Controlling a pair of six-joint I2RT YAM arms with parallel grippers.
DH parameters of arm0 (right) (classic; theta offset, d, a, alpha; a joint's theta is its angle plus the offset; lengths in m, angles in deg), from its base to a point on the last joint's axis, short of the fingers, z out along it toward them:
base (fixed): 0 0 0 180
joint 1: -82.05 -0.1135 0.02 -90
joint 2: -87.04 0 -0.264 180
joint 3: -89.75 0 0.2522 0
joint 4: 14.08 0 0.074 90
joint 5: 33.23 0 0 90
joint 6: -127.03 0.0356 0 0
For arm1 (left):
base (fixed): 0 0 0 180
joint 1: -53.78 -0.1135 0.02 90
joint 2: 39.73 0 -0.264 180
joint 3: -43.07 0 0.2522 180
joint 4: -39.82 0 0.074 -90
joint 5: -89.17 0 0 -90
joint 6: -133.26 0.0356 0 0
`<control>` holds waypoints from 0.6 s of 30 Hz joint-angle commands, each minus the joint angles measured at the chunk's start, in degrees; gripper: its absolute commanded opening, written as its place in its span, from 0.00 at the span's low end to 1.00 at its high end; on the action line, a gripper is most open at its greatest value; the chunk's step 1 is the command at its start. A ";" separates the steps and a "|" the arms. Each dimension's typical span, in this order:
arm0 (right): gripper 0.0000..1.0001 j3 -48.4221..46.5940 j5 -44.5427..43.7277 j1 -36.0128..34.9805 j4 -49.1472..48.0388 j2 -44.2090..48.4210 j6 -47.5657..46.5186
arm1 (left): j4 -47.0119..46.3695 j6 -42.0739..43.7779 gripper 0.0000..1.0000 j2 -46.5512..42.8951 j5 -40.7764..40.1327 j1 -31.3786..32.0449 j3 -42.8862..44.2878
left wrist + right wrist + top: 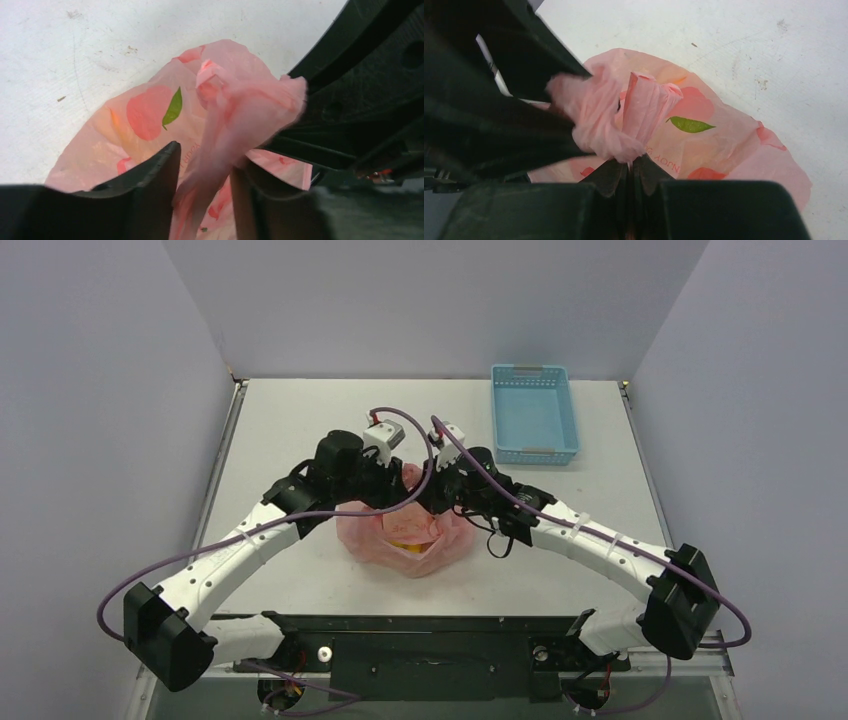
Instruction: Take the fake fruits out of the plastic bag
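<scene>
Finds the plastic bag (405, 548) slumped at the middle of the table (300, 420), well apart from the light-blue basket (533, 412) at the far right. Held by its gathered top from both sides, probably to pull the film apart and widen the mouth rather than dig blind for the fake fruits (410, 534) (only a yellow patch showing inside the pink, kind not clear). From the left wrist: left gripper (205, 165) closed on a twisted rope of film, fingers (150, 195) kept somewhat apart by the bunch packed between them. From the right wrist: right gripper (630, 165) pressed almost fully together on a pleated fold, close beside the other arm's black body. Judged early in the task, with no fruit seen outside the bag.
</scene>
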 commanded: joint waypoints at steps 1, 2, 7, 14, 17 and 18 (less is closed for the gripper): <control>0.00 0.82 0.51 0.46 -4.35 3.44 1.30 | -2.57 -1.00 0.20 -0.82 -5.15 0.39 2.37; 0.00 1.04 -0.60 0.51 -4.37 3.67 1.52 | -2.65 -1.58 0.17 -1.40 -9.92 0.27 1.96; 0.00 2.22 -7.84 2.50 -5.04 5.70 5.49 | -4.75 -6.74 0.00 -9.26 -28.53 0.02 -0.64; 0.00 -6.59 -9.85 11.66 -5.29 -0.13 12.99 | -6.21 -14.79 0.00 -8.36 -40.13 -10.04 3.45; 0.00 -15.34 -9.39 15.41 -5.30 -4.99 15.08 | -6.77 -17.36 0.00 -4.12 -37.67 -15.74 10.62; 0.00 -20.60 -8.90 16.09 -4.05 -6.34 15.13 | -6.16 -18.31 0.00 -3.05 -35.78 -18.31 12.67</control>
